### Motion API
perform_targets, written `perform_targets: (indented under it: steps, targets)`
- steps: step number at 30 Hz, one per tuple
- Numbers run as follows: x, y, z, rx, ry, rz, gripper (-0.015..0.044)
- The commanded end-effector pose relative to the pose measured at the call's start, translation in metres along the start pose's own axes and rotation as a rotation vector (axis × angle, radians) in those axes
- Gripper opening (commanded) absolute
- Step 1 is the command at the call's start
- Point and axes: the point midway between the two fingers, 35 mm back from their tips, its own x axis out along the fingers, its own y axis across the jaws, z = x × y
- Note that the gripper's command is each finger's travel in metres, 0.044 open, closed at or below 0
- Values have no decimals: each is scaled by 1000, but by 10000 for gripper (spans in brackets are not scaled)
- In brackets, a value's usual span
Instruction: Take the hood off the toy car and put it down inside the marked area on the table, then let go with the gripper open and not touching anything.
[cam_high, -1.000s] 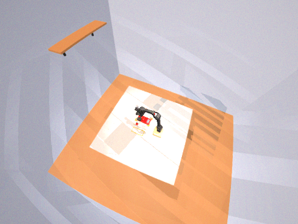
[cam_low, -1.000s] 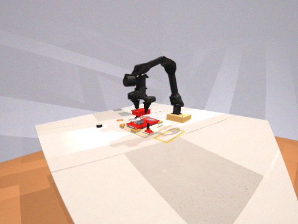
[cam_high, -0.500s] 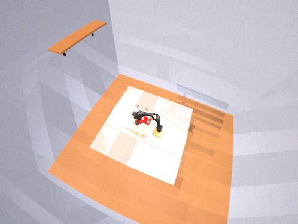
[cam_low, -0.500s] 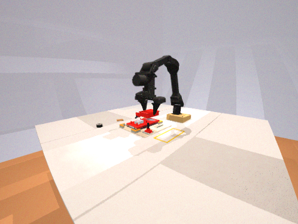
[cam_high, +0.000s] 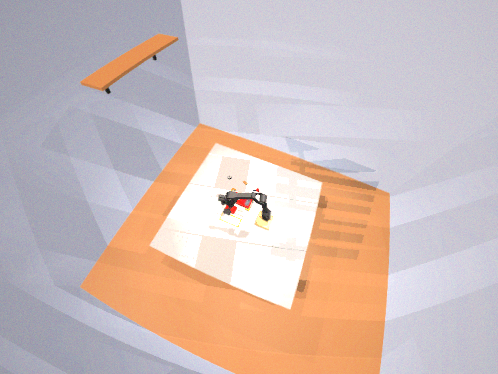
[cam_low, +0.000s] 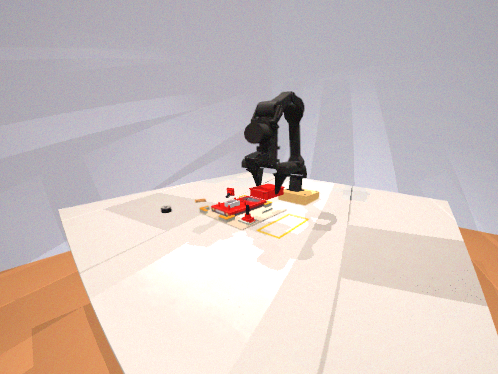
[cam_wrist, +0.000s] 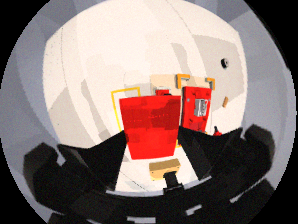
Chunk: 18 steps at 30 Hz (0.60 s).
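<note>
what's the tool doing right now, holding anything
Tool: shut on the flat red toy car hood, lifted off the car and held above the white table.

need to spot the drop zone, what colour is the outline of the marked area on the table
Yellow: a thin rectangular outline, clearest in the exterior view.

The black six-joint arm rose from its base, folded sharply at the elbow near twelve o'clock in the exterior view, and dropped its wrist toward six. Its black parallel-jaw gripper pointed straight down, jaws spread wide and clamped on the red blocky toy-car hood, held off the table.
</note>
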Motion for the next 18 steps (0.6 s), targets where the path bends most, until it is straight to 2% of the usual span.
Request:
perform_targets:
  steps: [1,11,18]
  targets:
    - [-1,14,-5,4,3,5,0]
    - [-2,55,-23,4,6,9,0]
    - [0,58,-25,4,7,9,0]
